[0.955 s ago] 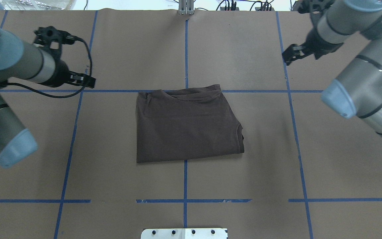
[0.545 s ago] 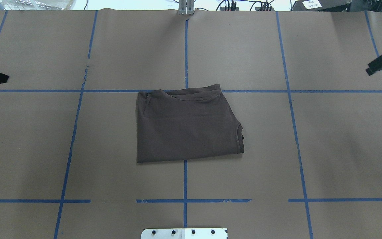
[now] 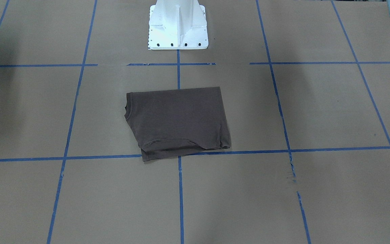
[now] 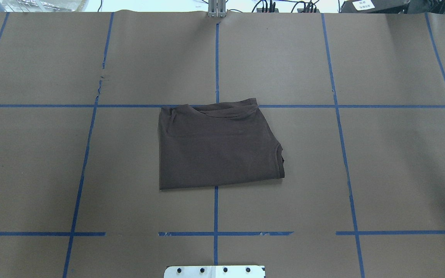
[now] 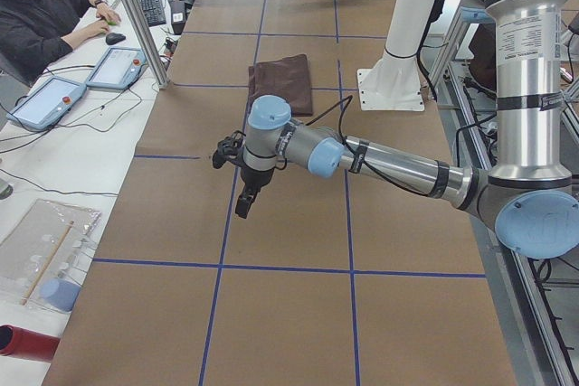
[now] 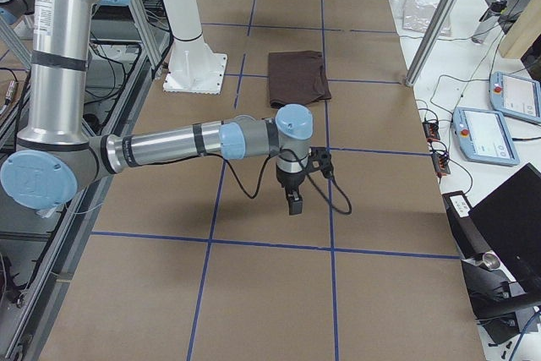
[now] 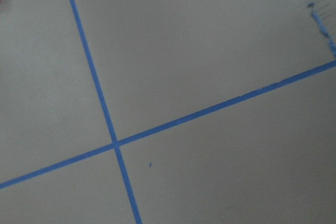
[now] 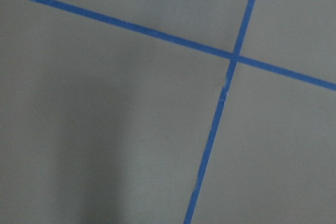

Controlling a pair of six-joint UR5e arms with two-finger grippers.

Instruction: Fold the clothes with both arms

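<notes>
Well, the left claw (image 5: 244, 201) is hanging out at 9 o'clock from the folded T-shirt (image 4: 216, 148), the right claw (image 6: 292, 202) at 3 o'clock; whether either is spread, I cannot tell. The T-shirt is lying at the middle of the table (image 4: 381, 173), seemingly finished, so both should be keeping wide of it.

Dark brown T-shirt (image 4: 218, 146), folded flat, rectangular. Lies well apart from left gripper (image 5: 244, 205) and right gripper (image 6: 293, 203), both pointing down.
</notes>
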